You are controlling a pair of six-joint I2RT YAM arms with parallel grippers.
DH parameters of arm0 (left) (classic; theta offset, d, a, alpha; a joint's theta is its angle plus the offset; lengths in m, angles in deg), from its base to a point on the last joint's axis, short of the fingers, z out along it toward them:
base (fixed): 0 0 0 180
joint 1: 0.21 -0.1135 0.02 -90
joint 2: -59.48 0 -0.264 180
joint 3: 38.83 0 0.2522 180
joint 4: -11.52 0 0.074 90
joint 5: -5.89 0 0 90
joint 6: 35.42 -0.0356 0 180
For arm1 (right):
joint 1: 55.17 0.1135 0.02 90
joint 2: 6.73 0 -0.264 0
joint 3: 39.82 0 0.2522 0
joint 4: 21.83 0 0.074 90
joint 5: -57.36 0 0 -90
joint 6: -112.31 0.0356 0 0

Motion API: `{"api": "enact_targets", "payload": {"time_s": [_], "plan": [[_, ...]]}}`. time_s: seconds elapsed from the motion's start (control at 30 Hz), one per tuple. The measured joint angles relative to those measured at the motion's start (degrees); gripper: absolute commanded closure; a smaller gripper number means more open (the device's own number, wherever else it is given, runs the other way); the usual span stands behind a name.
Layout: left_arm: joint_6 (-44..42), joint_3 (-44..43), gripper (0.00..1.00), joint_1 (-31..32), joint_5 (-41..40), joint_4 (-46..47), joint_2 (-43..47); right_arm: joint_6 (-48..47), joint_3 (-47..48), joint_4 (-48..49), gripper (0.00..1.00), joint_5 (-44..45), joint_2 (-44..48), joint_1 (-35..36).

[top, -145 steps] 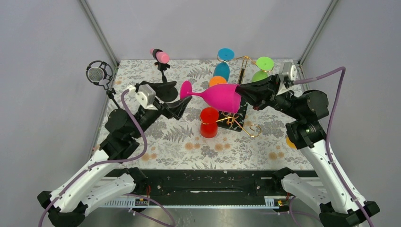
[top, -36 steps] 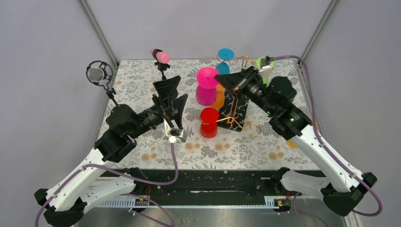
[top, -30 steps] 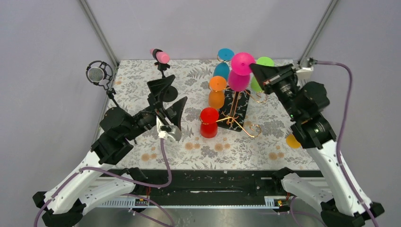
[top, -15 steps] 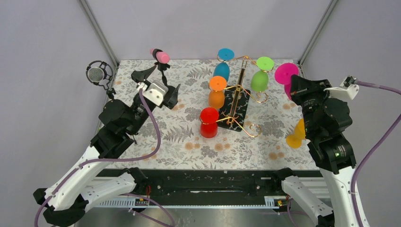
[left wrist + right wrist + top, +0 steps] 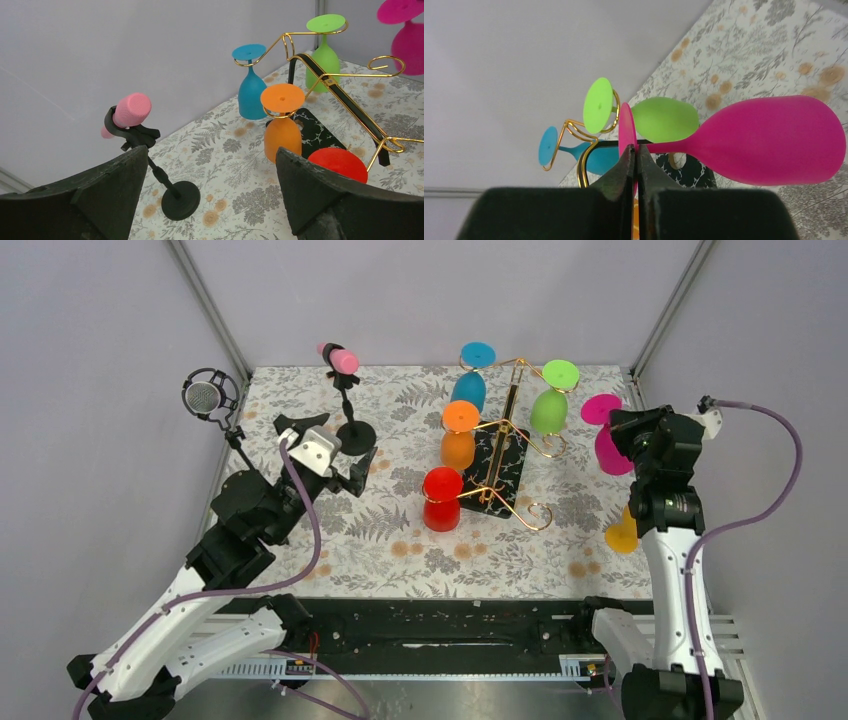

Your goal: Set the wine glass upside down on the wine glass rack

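- Floral worktop [image 5: 400,530]; rack [image 5: 511,405] has spare loops.
- Right gripper [image 5: 634,155] pinches pink glass [image 5: 774,140] by foot edge only; could slip, or knock green glass [image 5: 664,120].
- Left gripper [image 5: 211,150] gapes, empty.

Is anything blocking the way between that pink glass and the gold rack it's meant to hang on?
Nothing visible does. The pink glass, held by the right tool, hangs beside the gold rack's empty loop. The green glass hangs close beside that loop.
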Motion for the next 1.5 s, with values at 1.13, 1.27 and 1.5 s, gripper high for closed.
{"api": "enact_targets", "payload": {"time_s": [1.13, 1.27, 1.5], "plan": [[4.24, 3.08, 0.01, 0.0, 2.21, 3.63, -0.63, 7.61, -9.42, 23.12, 1.0, -40.11, -10.82, -2.71], [4.39, 3.08, 0.01, 0.0, 2.69, 3.65, -0.81, 6.84, -9.46, 22.34, 1.0, -42.56, -11.1, -2.71], [4.46, 3.08, 0.01, 0.0, 3.06, 3.61, -1.31, 6.6, -12.04, 22.18, 1.0, -46.1, -11.41, -2.71]]}}
